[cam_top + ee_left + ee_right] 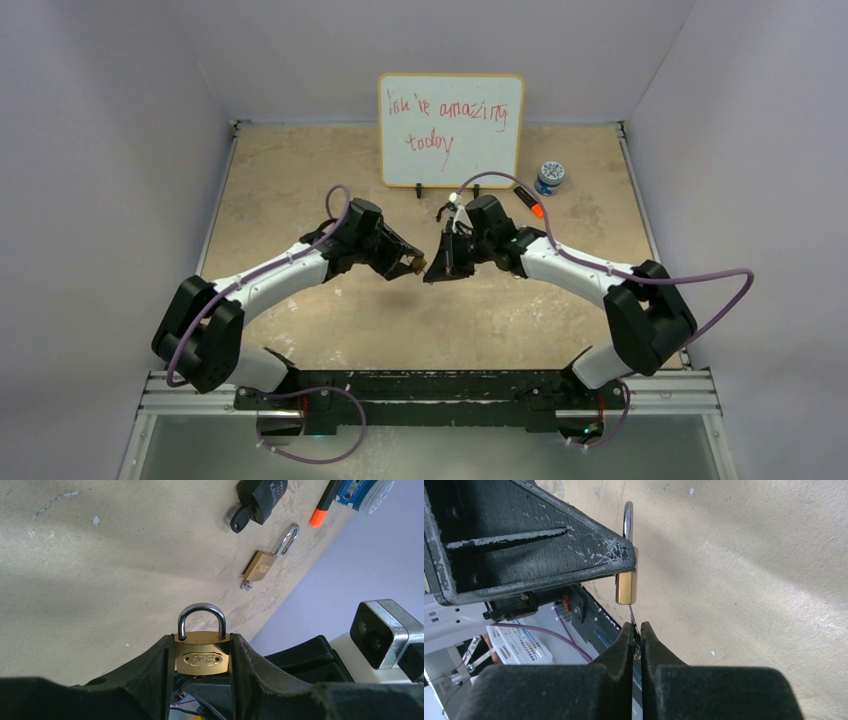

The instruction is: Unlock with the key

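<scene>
A small brass padlock (202,655) with a steel shackle, both shackle legs seated in the body, is clamped by its sides between the fingers of my left gripper (202,641), held above the table. In the top view the padlock (419,264) sits between the two grippers at mid-table. My right gripper (636,628) is shut on a thin key (631,615). The key's blade runs up to the underside of the padlock (626,587); how deep it sits I cannot tell. The left finger (549,555) fills the upper left of the right wrist view.
A second brass padlock (261,566) with its shackle swung open lies on the table. Beyond it are a black padlock with a key in it (260,497), an orange-tipped marker (531,204) and a blue-and-white jar (549,178). A whiteboard (451,130) stands at the back.
</scene>
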{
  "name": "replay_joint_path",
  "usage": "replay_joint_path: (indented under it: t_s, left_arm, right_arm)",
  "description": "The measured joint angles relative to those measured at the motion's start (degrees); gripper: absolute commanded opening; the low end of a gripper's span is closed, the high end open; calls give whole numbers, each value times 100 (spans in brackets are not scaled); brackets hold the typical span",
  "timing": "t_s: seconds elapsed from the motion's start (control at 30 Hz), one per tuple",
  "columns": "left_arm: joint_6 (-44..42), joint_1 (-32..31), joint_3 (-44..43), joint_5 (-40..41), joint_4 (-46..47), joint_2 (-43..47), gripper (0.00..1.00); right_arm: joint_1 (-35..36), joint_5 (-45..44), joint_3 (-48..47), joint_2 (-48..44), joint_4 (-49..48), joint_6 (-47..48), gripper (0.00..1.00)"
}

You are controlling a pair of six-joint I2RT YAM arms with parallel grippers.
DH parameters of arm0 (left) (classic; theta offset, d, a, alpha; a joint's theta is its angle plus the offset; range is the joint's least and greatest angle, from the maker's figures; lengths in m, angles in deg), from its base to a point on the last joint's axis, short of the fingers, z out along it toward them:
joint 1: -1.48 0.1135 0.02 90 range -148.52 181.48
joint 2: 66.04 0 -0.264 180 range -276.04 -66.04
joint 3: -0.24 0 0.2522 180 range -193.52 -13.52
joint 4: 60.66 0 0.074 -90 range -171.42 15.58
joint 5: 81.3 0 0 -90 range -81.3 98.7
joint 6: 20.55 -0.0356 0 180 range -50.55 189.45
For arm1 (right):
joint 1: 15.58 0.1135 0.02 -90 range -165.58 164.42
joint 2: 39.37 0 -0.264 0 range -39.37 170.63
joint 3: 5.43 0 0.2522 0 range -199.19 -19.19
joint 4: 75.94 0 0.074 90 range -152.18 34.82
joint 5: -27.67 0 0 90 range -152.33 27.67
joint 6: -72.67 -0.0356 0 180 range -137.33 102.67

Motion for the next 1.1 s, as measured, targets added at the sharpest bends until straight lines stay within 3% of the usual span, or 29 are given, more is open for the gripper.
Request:
replay_joint_path:
  t_s: [0.67, 1.1]
  left_arm:
    - [-262, 0, -59, 223, -74, 0, 12]
    - [-328, -7, -59, 682, -229, 2, 12]
  right_arm:
    - [0, 42, -208, 262, 9, -382, 0]
    - [11, 48, -863, 1034, 214, -1056, 0]
